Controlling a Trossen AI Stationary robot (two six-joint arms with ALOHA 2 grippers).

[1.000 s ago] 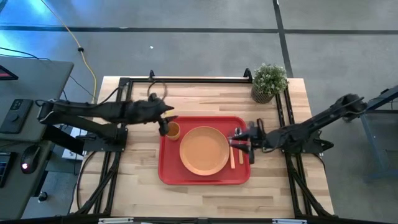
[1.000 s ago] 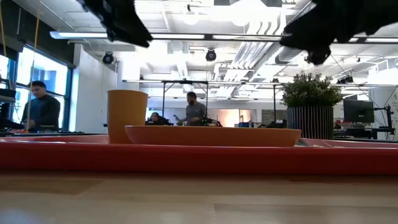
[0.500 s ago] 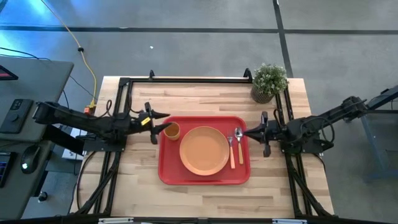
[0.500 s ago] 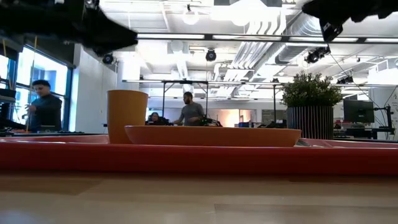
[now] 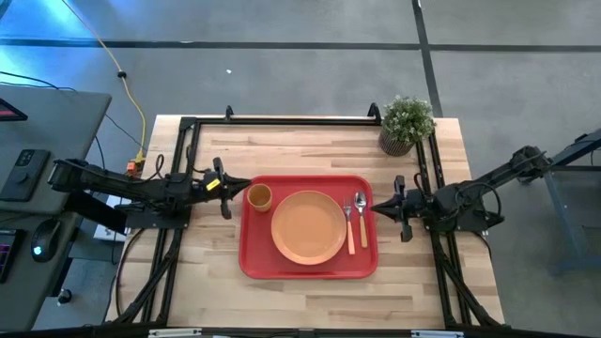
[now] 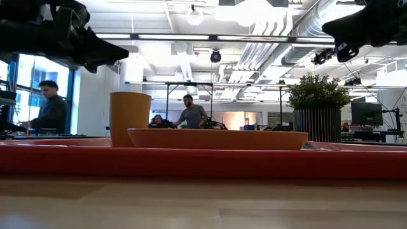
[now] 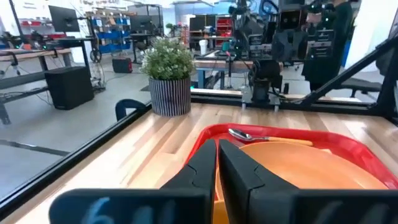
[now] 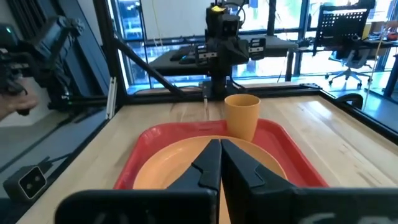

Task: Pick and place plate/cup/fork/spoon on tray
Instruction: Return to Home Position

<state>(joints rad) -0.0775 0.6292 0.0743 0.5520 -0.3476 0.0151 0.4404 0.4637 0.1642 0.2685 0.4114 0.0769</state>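
**Tray laid, both arms parked at its ends**

Pale wooden planks make up the table (image 5: 207,272), framed by black rails, with a grey workshop floor around it. Both grippers carry nothing. The left gripper (image 5: 242,184) hovers just off the tray's left edge and the right gripper (image 5: 377,204) just off its right edge, each with fingers pressed together, which reads as a retreat from a finished job. Between them the red tray (image 5: 310,269), smooth with rounded corners and a raised rim, sits mid-table. On it the shallow round orange plate (image 5: 308,226) takes the middle, the small cup (image 5: 259,196) stands upright near the left rim, and the fork (image 5: 348,228) and spoon (image 5: 362,217) lie parallel by the right rim, metal ends toward the far edge. A potted plant (image 5: 406,123) occupies the far right corner.
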